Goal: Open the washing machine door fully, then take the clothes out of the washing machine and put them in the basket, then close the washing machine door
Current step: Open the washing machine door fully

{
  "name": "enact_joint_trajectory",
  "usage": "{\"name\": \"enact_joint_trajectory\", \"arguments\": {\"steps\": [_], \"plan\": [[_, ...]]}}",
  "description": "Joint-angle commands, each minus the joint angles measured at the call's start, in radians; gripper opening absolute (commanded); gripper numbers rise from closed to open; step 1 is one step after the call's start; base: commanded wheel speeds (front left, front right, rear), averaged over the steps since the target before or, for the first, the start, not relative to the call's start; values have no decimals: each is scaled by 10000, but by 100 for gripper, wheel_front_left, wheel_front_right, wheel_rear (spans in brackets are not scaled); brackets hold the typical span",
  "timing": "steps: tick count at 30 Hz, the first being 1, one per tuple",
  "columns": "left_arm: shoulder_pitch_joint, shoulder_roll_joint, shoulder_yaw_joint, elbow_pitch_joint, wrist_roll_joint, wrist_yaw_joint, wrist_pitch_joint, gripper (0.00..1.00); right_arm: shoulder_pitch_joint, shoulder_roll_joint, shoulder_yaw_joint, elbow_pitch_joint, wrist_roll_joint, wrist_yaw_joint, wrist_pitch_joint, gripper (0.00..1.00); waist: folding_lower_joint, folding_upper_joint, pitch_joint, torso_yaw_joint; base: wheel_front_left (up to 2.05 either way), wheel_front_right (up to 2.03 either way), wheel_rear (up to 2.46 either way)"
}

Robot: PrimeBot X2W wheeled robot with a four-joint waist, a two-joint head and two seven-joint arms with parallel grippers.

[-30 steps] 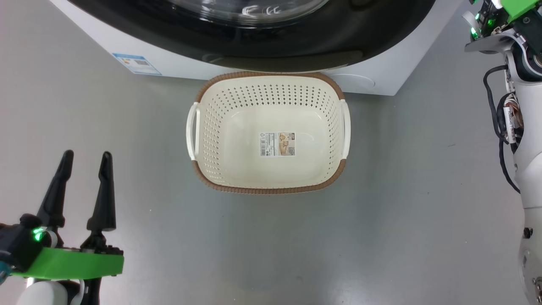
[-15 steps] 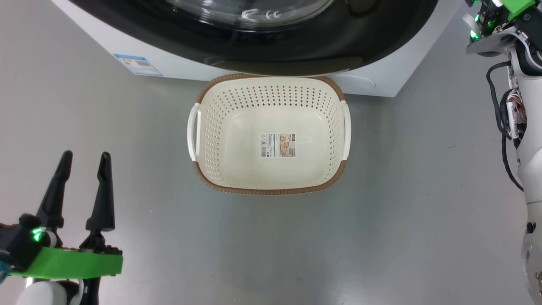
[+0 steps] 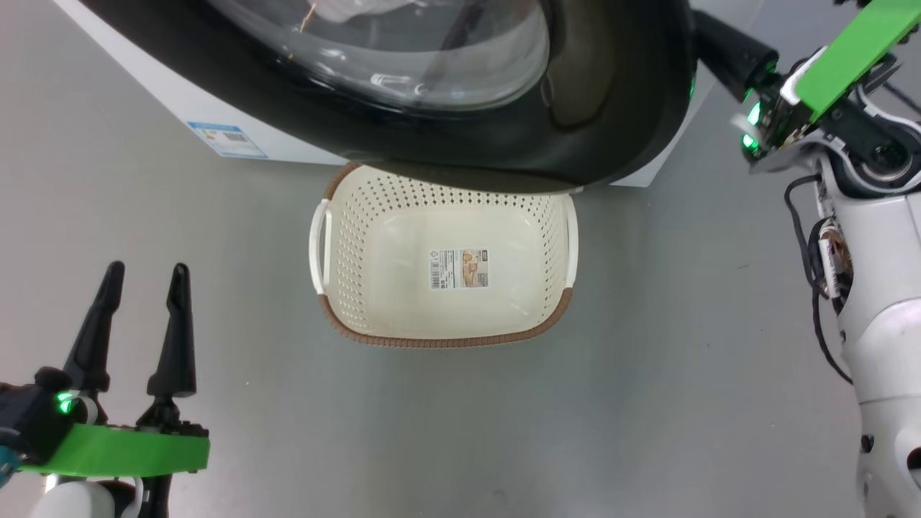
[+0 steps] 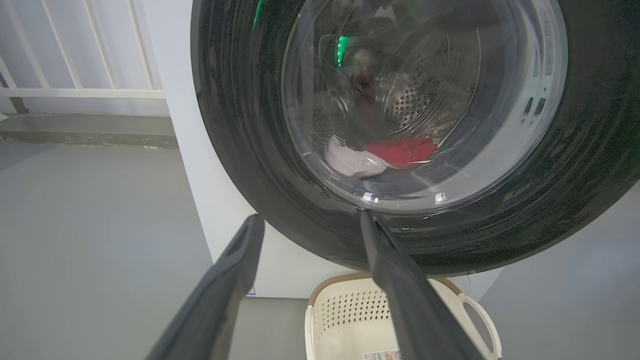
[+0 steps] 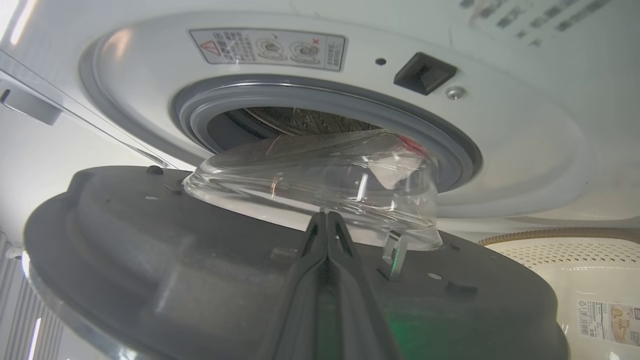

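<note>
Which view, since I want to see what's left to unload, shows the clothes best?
The left wrist view: the clothes, red and white, lie in the drum behind the washing machine door glass. The right wrist view catches slivers through the glass; the head view, a white scrap.

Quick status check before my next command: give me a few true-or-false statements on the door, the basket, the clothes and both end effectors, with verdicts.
1. The basket holds no clothes. True.
2. The left end effector grips a garment. False: it is open and holds nothing.
3. The washing machine door stands off the gasket. True.
4. The clothes lie on the floor. False: they lie in the drum, seen through the door glass.
5. The right end effector is spread wide. False: its fingers are shut together at the door's inner face.
</note>
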Motion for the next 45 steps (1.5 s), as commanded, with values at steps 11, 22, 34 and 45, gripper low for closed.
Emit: {"name": "enact_joint_trajectory", "arguments": {"steps": [11,22,34,45], "plan": [[276,325,344,-119,207,-31,-82,100,1153,419,257,-869,284,17,634,0,0,0,-585,-246,0,0,0],[454,322,297,-79,253,-31,-82,100,1660,559,198,-1024,657,17,1264,0,0,0,-893,-362,0,0,0],[601,284,298,-70,338,-31,-82,100,2039,380,-323,-1596,407,17,505,0,0,0,-1194,-412,0,0,0],[648,284,420,-229,317,-31,-82,100,2803,-14,-446,-3696,-535,17,-547,100,0,0,-1161,-514,0,0,0]]}}
